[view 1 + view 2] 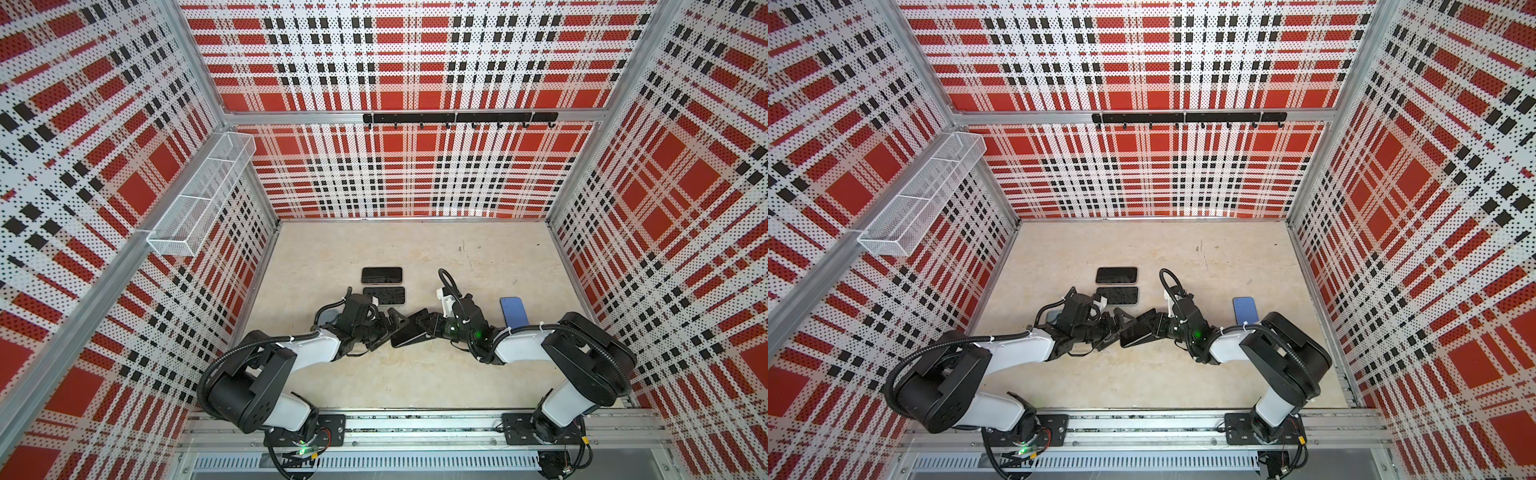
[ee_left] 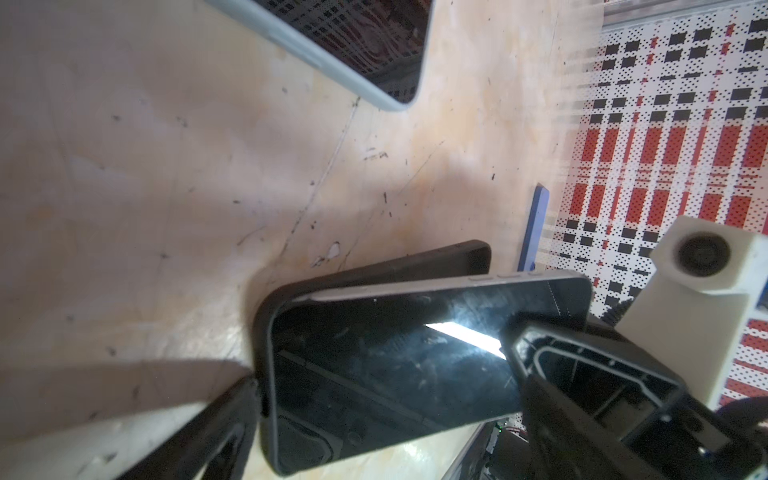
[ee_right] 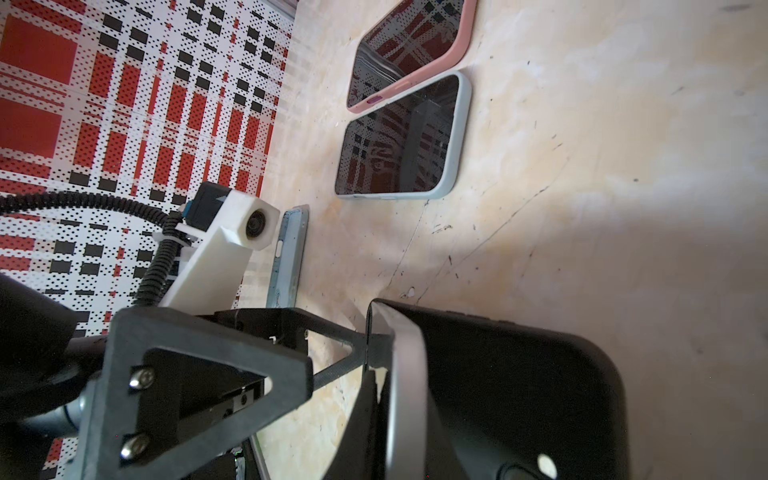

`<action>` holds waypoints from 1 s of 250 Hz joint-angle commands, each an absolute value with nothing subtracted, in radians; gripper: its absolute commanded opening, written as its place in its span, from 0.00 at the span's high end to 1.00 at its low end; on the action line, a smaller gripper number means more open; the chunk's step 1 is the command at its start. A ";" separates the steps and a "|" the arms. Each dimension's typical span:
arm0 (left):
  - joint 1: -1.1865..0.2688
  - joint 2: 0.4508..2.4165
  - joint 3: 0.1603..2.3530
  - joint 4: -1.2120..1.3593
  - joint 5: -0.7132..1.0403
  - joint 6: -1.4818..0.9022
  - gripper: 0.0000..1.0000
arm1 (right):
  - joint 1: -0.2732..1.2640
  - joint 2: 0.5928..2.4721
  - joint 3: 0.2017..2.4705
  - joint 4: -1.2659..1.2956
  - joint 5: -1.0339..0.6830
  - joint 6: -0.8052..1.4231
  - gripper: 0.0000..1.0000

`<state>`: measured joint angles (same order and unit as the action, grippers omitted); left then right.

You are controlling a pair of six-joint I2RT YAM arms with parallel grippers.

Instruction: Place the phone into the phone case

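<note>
The phone [image 2: 395, 361], dark-screened with a silver edge, sits tilted in the black phone case [image 2: 374, 270]. One end is seated in the case; the other end stands lifted out of it. In both top views the pair [image 1: 409, 337] [image 1: 1136, 336] is at mid-table between the two arms. My right gripper [image 1: 423, 326] is shut on the phone's raised end, one finger [image 2: 536, 353] lying on the screen. My left gripper [image 1: 391, 328] is open at the seated end, with a finger [image 2: 224, 428] right beside the case's end. The case's black back [image 3: 519, 395] shows at the lower right of the right wrist view.
Two cased phones lie screen up behind the grippers, one in a pink case [image 3: 415, 54] [image 1: 381, 275], one in a pale grey case [image 3: 403, 137] [image 1: 384, 296]. A blue case [image 1: 514, 311] lies by the right arm. A light blue case [image 3: 289, 257] lies under the left arm.
</note>
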<state>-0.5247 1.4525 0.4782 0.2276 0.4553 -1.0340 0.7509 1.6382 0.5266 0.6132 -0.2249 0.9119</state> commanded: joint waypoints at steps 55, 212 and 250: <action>-0.543 1.458 0.485 0.210 0.418 -1.064 0.00 | 0.771 1.686 0.491 0.359 -0.159 0.856 0.80; -0.523 1.338 0.533 0.085 0.413 -0.993 0.00 | 0.811 1.520 0.638 0.018 0.034 0.724 0.32; -0.515 1.318 0.548 0.049 0.400 -0.979 0.00 | 0.813 1.467 0.707 -0.140 0.140 0.702 0.16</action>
